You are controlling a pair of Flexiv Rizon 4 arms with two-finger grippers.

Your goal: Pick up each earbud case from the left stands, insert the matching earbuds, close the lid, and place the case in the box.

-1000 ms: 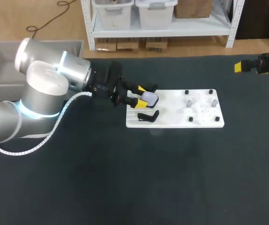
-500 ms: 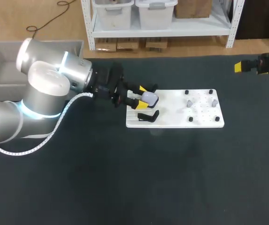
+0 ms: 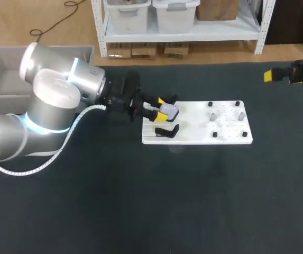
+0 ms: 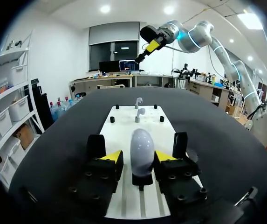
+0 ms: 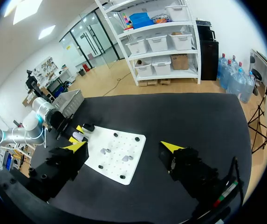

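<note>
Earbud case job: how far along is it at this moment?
Done: nothing visible yet; no case shows in the box. In hand: the left end effector is open around the white earbud case, on its stand. Left: lift it, insert both earbuds from the board, close the lid, box it. The right end effector hangs apart, open.

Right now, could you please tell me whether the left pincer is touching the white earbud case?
Cannot tell. In the left wrist view the earbud case stands inside the left pincer, close on both sides, but neither contact nor gap shows plainly.
</note>
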